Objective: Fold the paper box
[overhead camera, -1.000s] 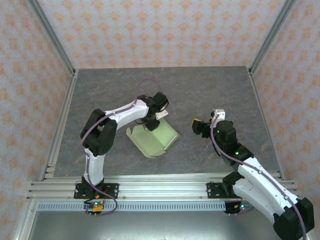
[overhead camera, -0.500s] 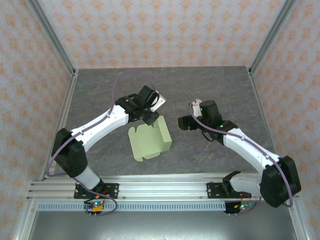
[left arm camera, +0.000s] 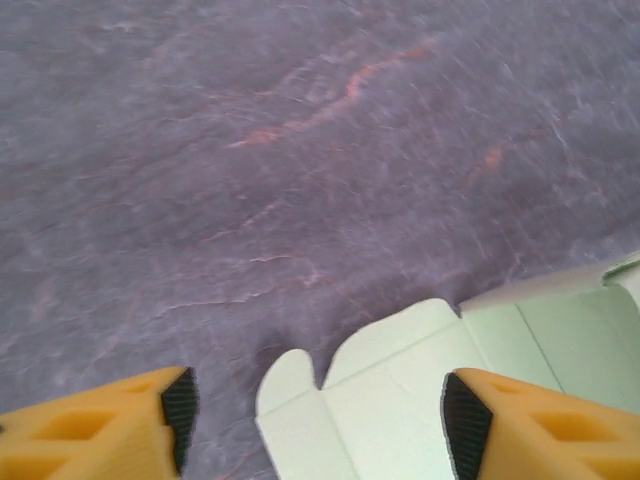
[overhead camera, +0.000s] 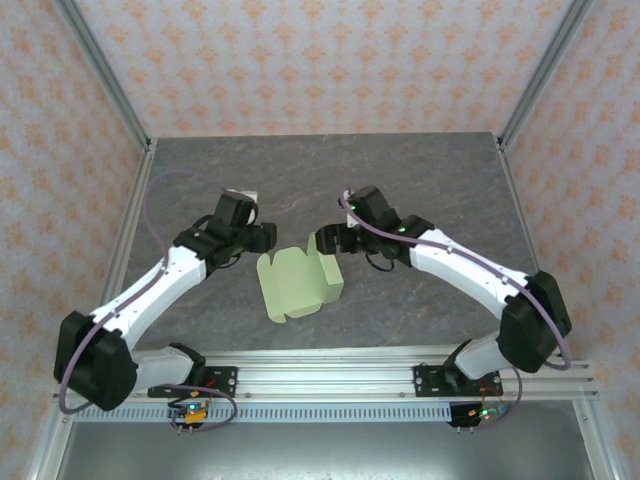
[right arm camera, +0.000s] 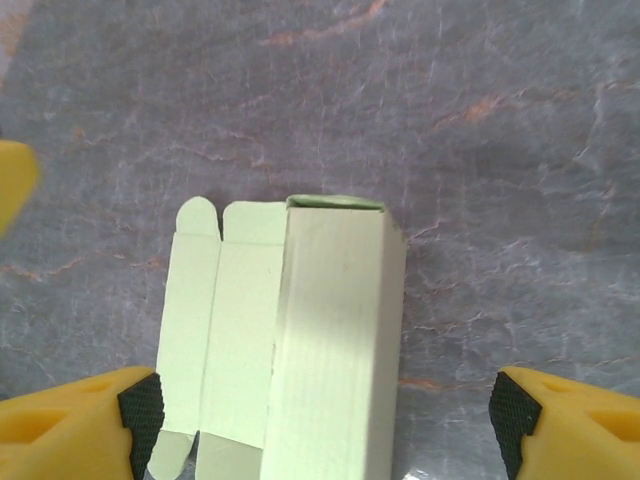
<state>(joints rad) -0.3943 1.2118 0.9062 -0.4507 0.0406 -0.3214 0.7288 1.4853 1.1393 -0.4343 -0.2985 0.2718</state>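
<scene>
**Kid:** What moved on the gray table [overhead camera: 420, 190]?

**Friend:** The left arm [overhead camera: 150, 290] swung away from the far edge of the paper box [overhead camera: 298, 285], off to its left. The right arm [overhead camera: 470, 275] came in close on the box's right.

**Kid:** Where was the box?

**Friend:** It lay between both claws, with its long side running from near to far.

**Kid:** And the claws?

**Friend:** The left claw [overhead camera: 262, 238] was wide open and held nothing, just by the box's far left corner. The right claw [overhead camera: 323, 241] was wide open and empty too, by the far right corner, and looked nearer.
</scene>
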